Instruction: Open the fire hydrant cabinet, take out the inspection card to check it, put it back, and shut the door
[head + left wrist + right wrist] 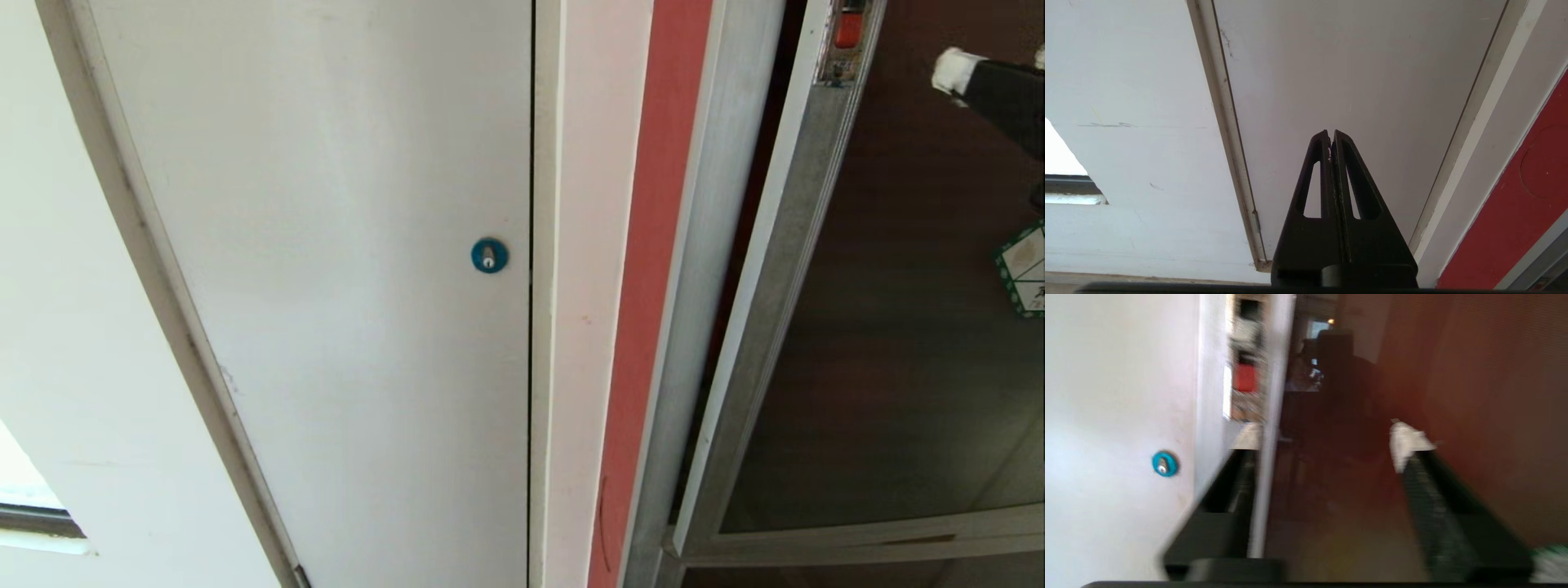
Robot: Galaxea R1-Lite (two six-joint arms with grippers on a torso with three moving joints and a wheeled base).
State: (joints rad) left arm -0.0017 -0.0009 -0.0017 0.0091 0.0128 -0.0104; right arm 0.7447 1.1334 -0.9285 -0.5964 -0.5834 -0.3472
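The door [882,327], a stiff metal-framed glass panel, stood ajar at the cabinet's [718,245] right; it probably swung lightly, best taken at its frame edge near the red latch [849,28]. The right claw [1327,437] straddled that edge, fingers apart. The left claw [1331,136] hung pressed together before the white door [343,245].

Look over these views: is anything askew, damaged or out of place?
The door stands slightly ajar from the cabinet, leaving a dark gap along its latch edge. The right gripper, jaws open, is at that edge. Nothing looks damaged.
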